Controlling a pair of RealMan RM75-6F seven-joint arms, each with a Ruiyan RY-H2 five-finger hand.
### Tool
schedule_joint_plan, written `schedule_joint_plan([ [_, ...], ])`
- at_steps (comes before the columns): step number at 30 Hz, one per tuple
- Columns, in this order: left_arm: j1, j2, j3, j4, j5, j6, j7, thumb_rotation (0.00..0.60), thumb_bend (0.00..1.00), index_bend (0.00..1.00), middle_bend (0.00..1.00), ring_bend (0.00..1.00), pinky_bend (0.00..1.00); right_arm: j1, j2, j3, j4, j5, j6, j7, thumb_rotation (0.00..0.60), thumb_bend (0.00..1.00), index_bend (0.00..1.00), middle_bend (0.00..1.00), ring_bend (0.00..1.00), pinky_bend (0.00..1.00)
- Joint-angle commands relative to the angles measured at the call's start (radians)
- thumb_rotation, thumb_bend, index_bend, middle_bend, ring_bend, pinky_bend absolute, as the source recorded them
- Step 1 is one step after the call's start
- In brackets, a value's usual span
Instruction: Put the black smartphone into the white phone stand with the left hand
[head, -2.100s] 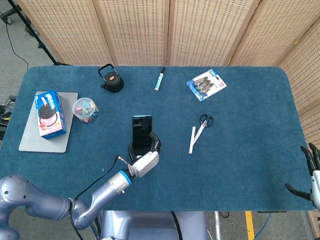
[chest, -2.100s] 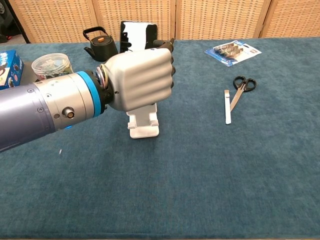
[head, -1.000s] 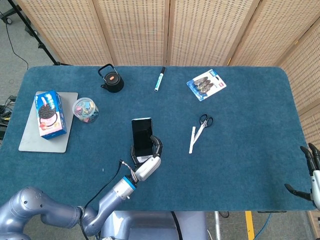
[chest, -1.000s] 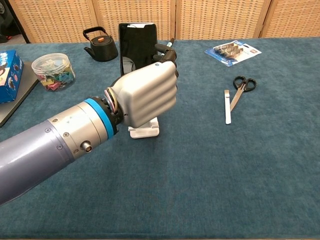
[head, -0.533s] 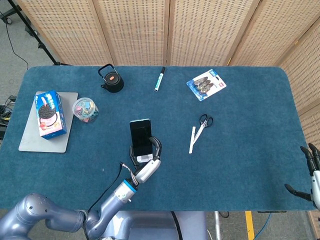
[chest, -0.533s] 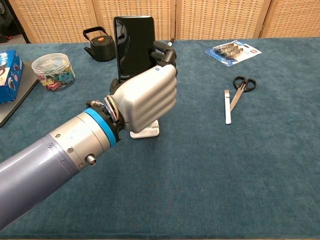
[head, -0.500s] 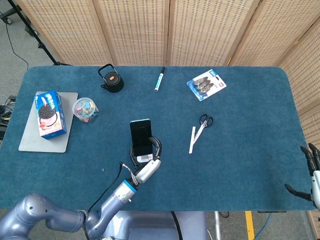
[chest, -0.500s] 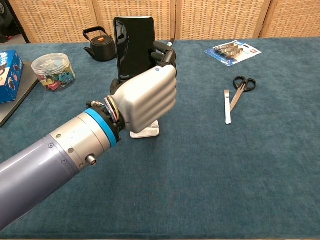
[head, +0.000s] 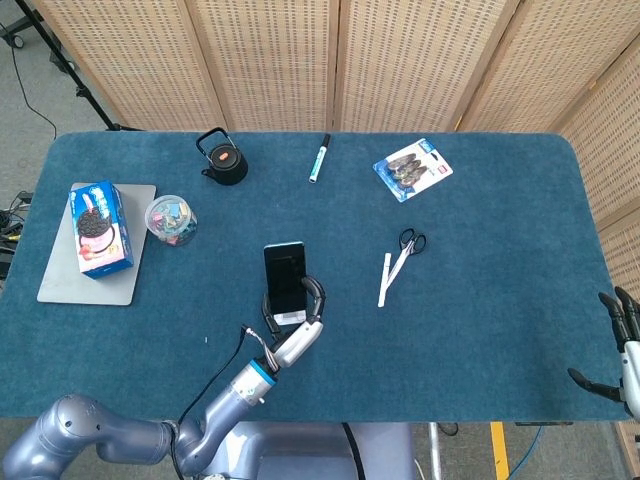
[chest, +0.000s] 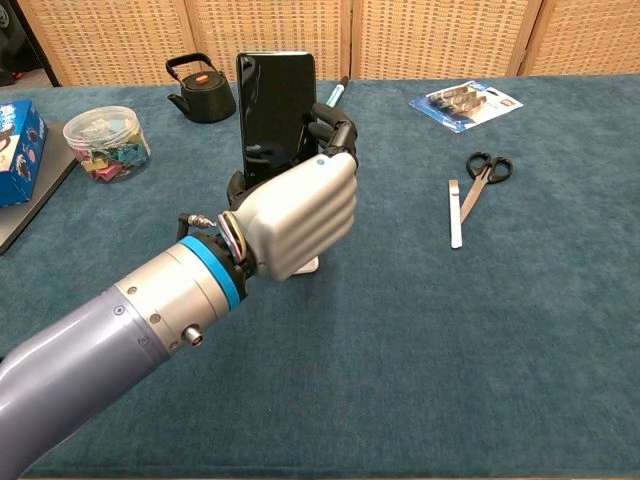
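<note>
Blue cloth table (head: 500, 330) spread wide, clutter parked along the far edge and off to the side, middle left free for the work. Left hand (chest: 295, 215) wrapped round the lower half of the black smartphone (chest: 275, 105), fingers curled at its right edge, holding it upright with the screen toward the chest camera, presumably so the bottom edge can drop straight in. Directly beneath, mostly hidden behind the knuckles, the white phone stand (chest: 308, 265); seated or just above, impossible to say. Right hand (head: 622, 350) idle at the table's near right corner, fingers spread, holding nothing.
</note>
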Motion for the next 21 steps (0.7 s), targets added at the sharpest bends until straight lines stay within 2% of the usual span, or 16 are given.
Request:
schedule_joint_plan([
  [1,0.016,-0.019,0.006,0.034,0.024,0.001,-0.012,0.600,0.17,0.69,0.58,0.38,0.34,-0.001,0.001,0.000,0.000,0.000,0.001,0.003,0.600,0.00,0.00,0.00,0.00,0.00],
  [21,0.082,-0.062,-0.006,0.160,0.120,-0.043,-0.124,0.600,0.16,0.69,0.58,0.38,0.34,0.000,0.004,-0.001,-0.003,-0.001,-0.002,0.009,0.600,0.00,0.00,0.00,0.00,0.00],
])
